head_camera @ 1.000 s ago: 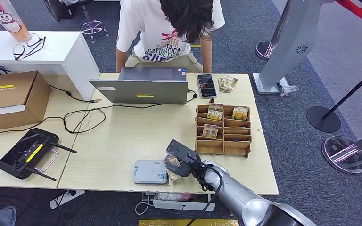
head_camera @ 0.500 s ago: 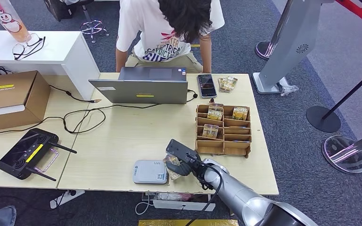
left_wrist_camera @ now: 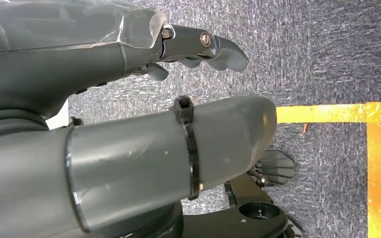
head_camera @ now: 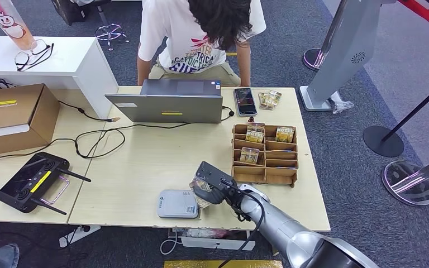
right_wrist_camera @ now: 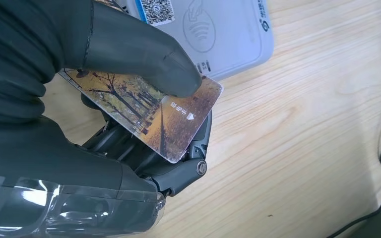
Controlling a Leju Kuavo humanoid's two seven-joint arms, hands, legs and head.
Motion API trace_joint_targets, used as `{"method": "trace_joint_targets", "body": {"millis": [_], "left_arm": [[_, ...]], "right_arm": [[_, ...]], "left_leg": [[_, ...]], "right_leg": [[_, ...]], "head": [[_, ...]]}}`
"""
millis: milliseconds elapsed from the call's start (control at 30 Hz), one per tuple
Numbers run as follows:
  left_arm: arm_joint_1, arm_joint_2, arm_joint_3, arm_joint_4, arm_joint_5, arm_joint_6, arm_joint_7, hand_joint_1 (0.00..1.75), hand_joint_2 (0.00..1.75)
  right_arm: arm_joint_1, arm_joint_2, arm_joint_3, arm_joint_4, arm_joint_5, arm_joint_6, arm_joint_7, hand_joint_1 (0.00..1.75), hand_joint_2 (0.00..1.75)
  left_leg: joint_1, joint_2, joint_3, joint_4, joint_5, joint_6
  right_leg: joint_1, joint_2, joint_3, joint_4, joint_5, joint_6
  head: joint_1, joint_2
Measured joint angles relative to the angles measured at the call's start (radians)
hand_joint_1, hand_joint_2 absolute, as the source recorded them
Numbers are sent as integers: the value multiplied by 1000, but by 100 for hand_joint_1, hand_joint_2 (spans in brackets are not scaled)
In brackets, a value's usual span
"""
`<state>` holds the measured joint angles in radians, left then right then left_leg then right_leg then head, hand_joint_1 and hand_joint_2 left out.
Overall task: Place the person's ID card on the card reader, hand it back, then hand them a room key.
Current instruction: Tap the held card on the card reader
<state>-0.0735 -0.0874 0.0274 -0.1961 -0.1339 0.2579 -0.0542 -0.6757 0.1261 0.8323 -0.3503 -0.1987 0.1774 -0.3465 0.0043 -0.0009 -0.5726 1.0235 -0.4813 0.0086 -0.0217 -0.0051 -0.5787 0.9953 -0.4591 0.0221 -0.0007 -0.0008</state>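
My right hand (head_camera: 212,188) hovers at the near edge of the table and pinches the ID card (right_wrist_camera: 154,114), a card with a tree-lined path picture, between thumb and fingers. The card's corner (head_camera: 196,184) sits right beside the white card reader (head_camera: 177,203), which lies flat near the table's front edge; in the right wrist view the reader (right_wrist_camera: 228,34) lies just beyond the card. My left hand (left_wrist_camera: 129,99) hangs over grey carpet, fingers slightly curled and holding nothing. A wooden organizer (head_camera: 265,155) with room key cards stands behind my right hand. The person (head_camera: 201,33) leans over the far side of the table.
An open laptop (head_camera: 170,100), a phone (head_camera: 244,101) and loose cards (head_camera: 269,99) lie at the far edge. Cables (head_camera: 100,137) cross the table's middle. A black controller (head_camera: 33,181) and a cardboard box (head_camera: 11,114) are at the left. Stanchion bases stand on the carpet at right.
My right hand has shifted slightly left and away from me with the card, bringing it closer to the reader. Nothing else has moved.
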Motion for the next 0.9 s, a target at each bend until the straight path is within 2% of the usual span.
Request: {"method": "trace_joint_targets", "body": {"millis": [900], "left_arm": [[0,0,0,0,2,-2,0,0,0]], "right_arm": [[5,40,0,6,19,21,62,175,175]], "left_leg": [[0,0,0,0,0,0]], "right_leg": [[0,0,0,0,0,0]], "head": [[0,0]]}}
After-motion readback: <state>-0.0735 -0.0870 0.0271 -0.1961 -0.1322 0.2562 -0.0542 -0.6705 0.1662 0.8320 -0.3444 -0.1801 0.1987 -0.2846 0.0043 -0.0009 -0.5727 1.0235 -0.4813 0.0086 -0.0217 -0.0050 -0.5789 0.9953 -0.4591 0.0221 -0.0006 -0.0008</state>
